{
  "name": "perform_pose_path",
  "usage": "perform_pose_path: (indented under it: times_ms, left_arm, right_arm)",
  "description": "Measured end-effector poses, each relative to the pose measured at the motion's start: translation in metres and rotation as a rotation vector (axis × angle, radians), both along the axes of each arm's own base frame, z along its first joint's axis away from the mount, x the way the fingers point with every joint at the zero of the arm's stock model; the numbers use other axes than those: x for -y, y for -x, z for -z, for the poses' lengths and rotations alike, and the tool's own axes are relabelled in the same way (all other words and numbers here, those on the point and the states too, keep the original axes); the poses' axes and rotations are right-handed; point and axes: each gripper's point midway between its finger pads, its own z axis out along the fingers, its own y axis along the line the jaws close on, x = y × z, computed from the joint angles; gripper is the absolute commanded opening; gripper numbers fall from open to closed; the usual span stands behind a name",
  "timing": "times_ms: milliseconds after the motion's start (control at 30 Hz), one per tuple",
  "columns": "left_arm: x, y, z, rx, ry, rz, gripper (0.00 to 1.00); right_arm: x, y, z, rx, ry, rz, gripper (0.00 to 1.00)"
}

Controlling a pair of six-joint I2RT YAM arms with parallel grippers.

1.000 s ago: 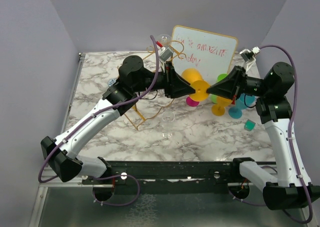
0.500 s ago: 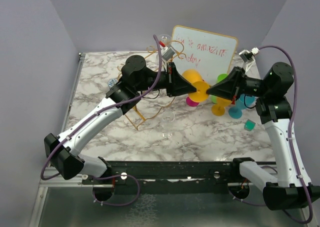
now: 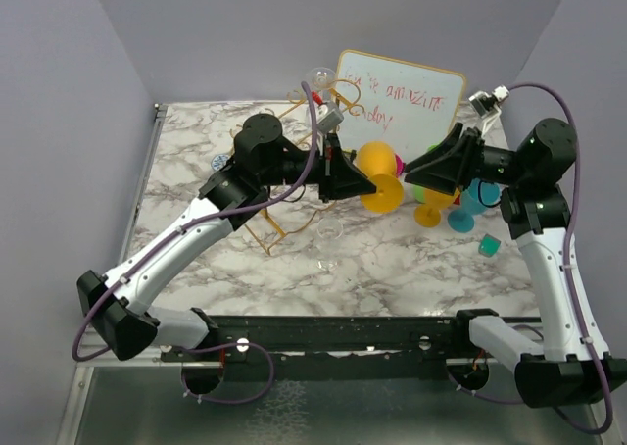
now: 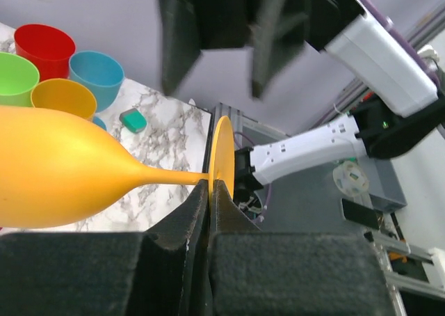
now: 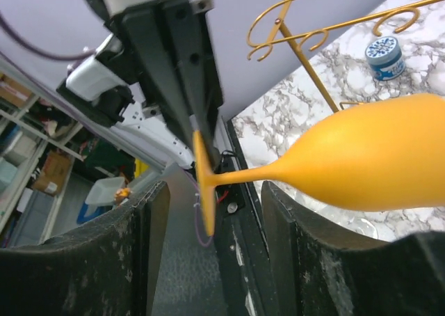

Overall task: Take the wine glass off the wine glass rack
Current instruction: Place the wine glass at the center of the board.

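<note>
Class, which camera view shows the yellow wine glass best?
Left wrist: the wine glass is large, with bowl, stem and foot clear, and the foot pinched in the left pincer. Right wrist shows it nearly as well; top external shows it small.

Plain lilac walls on three sides. White marble-veined tabletop below the left pincer; gold-framed whiteboard propped beyond it. Even light.

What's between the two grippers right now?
The wine glass, seen in the top view: the left gripper pinches its foot, and the open right gripper faces it.
</note>
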Motion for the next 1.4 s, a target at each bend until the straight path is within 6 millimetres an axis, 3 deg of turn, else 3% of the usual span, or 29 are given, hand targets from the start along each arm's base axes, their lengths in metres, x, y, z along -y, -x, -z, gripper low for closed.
perform_pose_path:
  times_ms: [100, 233, 467, 700, 933, 1133, 1300, 1400]
  left_arm:
    - [-0.011, 0.014, 0.001, 0.044, -0.002, 0.021, 0.00]
    - [-0.028, 0.034, -0.005, 0.125, 0.023, 0.044, 0.00]
    - [-0.044, 0.059, -0.012, 0.257, 0.082, 0.101, 0.00]
    - [-0.043, 0.069, -0.003, 0.289, 0.090, 0.180, 0.00]
    - [-0.046, 0.080, 0.008, 0.371, 0.102, 0.255, 0.00]
    - [-0.052, 0.087, 0.008, 0.455, 0.119, 0.281, 0.00]
    - [-0.054, 0.092, 0.005, 0.493, 0.135, 0.305, 0.00]
    - [-0.054, 0.095, 0.005, 0.504, 0.142, 0.325, 0.00]
  right_arm:
    - [0.002, -0.018, 0.002, -0.044, -0.006, 0.031, 0.64]
    - [0.005, -0.050, 0.021, -0.141, -0.005, 0.092, 0.69]
    - [0.010, -0.064, 0.028, -0.184, -0.005, 0.194, 0.83]
    - [0.013, -0.054, 0.016, -0.105, 0.004, 0.226, 0.82]
    - [0.010, -0.061, 0.019, -0.196, -0.034, 0.136, 0.81]
    - [0.001, -0.040, 0.023, -0.260, -0.101, -0.013, 0.81]
    - [-0.009, -0.012, 0.013, -0.209, -0.089, -0.125, 0.80]
    - [-0.012, 0.002, 0.006, -0.163, -0.082, -0.169, 0.74]
